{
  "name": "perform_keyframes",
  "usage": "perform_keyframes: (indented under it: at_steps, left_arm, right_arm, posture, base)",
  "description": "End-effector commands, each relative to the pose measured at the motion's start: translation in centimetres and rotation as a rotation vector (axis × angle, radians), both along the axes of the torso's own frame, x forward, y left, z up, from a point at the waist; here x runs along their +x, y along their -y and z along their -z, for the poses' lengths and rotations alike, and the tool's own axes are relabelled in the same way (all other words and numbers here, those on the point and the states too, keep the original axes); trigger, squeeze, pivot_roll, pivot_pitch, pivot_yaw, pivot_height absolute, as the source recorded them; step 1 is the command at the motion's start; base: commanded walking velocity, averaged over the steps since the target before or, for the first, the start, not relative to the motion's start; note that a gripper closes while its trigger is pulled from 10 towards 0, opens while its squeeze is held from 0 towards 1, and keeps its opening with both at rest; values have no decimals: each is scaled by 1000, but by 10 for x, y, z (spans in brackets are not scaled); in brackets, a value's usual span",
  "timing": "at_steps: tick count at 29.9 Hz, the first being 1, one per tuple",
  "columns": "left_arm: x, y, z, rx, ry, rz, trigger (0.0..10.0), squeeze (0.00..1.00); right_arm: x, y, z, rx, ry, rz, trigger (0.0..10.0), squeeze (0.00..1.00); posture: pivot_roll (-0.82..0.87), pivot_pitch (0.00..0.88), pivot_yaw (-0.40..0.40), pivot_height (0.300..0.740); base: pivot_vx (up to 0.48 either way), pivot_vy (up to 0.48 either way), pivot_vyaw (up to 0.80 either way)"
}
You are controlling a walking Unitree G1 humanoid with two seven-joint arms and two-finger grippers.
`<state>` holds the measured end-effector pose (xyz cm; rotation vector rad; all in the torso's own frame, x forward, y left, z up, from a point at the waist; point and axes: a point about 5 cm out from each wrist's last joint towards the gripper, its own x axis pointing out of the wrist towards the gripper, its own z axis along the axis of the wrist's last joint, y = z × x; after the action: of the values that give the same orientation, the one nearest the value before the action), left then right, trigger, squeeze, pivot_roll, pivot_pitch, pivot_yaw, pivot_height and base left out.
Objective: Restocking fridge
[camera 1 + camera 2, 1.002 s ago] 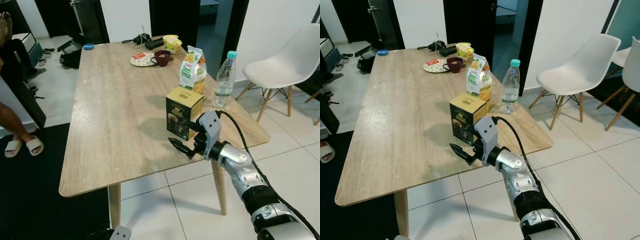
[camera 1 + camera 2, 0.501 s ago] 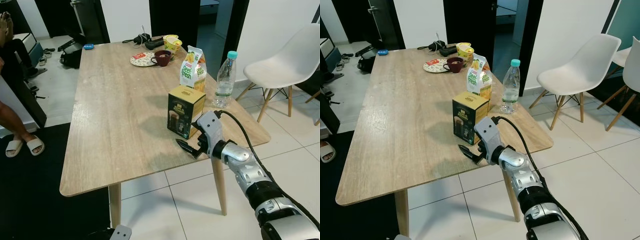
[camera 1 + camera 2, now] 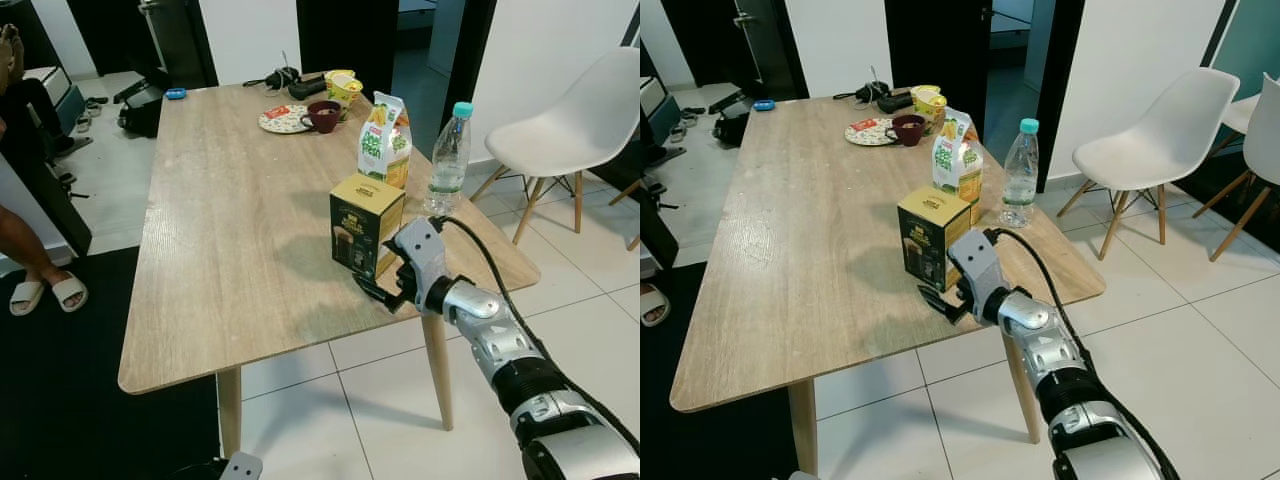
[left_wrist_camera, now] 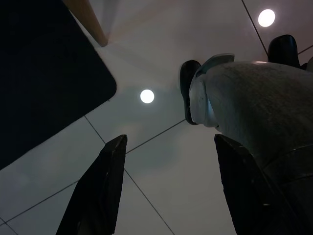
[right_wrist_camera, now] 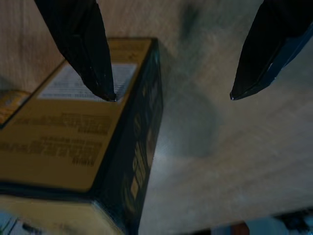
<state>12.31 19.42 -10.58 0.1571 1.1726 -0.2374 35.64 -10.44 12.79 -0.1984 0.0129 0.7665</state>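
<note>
Right gripper [image 3: 375, 291] at the yellow box [image 3: 365, 222]
Fingers spread wide; the box's near lower edge is hidden behind them.

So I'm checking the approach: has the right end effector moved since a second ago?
Yes. The right end effector has shifted a little to the right by the yellow box, its fingers open beside the box's base.

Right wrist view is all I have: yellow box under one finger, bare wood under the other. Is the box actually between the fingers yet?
Observer: No. The right gripper sits low at the near corner of the yellow box, fingers open.
Operator: Anything right behind the box?
Observer: A juice carton stands just behind it, and a water bottle off to the right of that.
Operator: Left arm?
Observer: Left gripper hangs over floor tiles, fingers open.
</note>
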Motion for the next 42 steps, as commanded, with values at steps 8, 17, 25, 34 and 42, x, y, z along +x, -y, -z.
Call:
perform_keyframes:
  at_steps: [8, 17, 25, 34, 42]
  left_arm:
    - [-3, -1, 1, 6, -15, 12, 10000, 0]
    - [-1, 0, 1, 4, -12, 10, 10000, 0]
    - [2, 1, 0, -1, -5, 6, 10000, 0]
    - [2, 0, 0, 3, -4, 13, 10000, 0]
    - [1, 0, 0, 2, -7, 9, 10000, 0]
  right_arm:
    - [-3, -16, -20, 153, 60, -52, 10000, 0]
    - [-10, -32, -32, 224, 83, -141, 10000, 0]
    - [-10, -28, -51, 410, 106, -136, 10000, 0]
    - [8, -13, -51, 350, 113, 84, 10000, 0]
    - [11, -18, -43, 205, 113, 78, 10000, 0]
  posture:
    - [33, 0, -8, 740]
    - [31, 0, -5, 740]
    - [30, 0, -5, 740]
    - [31, 0, 0, 740]
    - [32, 0, -4, 740]
  base:
    - [0, 0, 0]
    - [0, 0, 0]
    - [0, 0, 0]
    - [0, 0, 0]
    - [0, 0, 0]
